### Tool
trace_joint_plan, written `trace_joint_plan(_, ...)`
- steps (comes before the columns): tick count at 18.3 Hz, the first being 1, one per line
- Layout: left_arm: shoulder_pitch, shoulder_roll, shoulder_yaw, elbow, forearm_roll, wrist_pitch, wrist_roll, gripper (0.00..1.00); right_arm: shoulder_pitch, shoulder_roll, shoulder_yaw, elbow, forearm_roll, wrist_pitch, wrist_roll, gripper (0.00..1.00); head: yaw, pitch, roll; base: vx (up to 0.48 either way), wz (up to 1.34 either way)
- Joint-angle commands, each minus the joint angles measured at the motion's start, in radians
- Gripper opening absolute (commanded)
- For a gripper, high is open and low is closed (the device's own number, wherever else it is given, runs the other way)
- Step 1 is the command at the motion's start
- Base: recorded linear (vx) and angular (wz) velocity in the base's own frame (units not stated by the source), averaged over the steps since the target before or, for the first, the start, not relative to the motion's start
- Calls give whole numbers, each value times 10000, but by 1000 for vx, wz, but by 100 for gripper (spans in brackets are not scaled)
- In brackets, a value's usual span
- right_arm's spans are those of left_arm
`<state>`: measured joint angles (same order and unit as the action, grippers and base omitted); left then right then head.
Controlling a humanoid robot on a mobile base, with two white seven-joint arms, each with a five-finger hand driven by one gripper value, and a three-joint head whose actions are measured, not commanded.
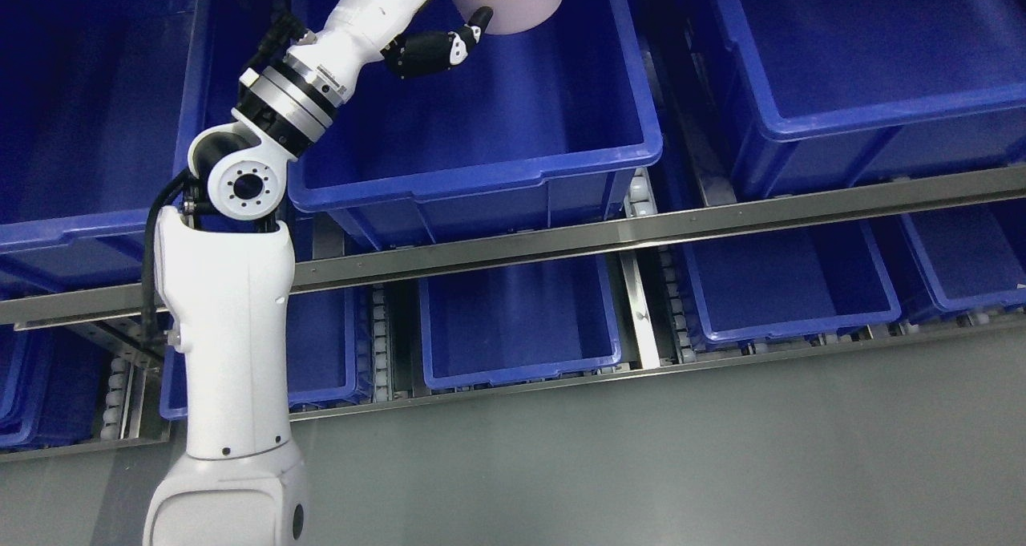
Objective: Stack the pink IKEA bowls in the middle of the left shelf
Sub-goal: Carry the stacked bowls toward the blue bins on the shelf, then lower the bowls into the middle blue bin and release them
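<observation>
While the left hand (461, 17) grips a pink bowl (521, 5), blue bins (513, 169) line the shelf (561, 245).

Evenly and fairly brightly lit from overhead, with soft pale glare along the steel shelf rail (641, 229) and glossy highlights on the white left arm (228, 345) below and left of it. Deep shadow above the rail inside the blue bins (497, 153), darkest toward the far upper left corner, with the lower tier under the rail dimmer yet readable. Sharp focus throughout, no motion blur, slight bowing of straight lines toward the frame edges.
</observation>
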<state>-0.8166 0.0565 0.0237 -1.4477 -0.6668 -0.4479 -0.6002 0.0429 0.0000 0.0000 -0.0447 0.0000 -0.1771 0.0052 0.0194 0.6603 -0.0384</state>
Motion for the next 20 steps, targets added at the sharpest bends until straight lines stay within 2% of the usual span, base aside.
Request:
trace_joint_plan(1,21,509,-37,1192,-281,61,-42,3,0,-175,-107,2,77,7,-6,100,0,0,0,55,102)
trace_joint_plan(13,189,263,-314,1760,-296,61,35,4,0,-175,-107,2,77,7,-6,100,0,-1,0,5,11)
trace_joint_plan(16,189,278,-238,1913,-296,46,65,8,0,-175,-107,2,77,7,-6,100,0,-1,0,0,0)
trace_joint_plan(17,174,263,-207,1959,-296,46,66,15,0,-175,-107,2,77,7,-6,100,0,-1,0,0,0)
trace_joint_plan(19,159,217,-54,1960,-205,61,294,47,0,-175,-107,2,77,7,-6,100,0,-1,0,0,0)
trace_joint_plan(20,128,141,38,1960,-174,61,569,57,0,-175,-107,2,77,7,-6,100,0,-1,0,0,0)
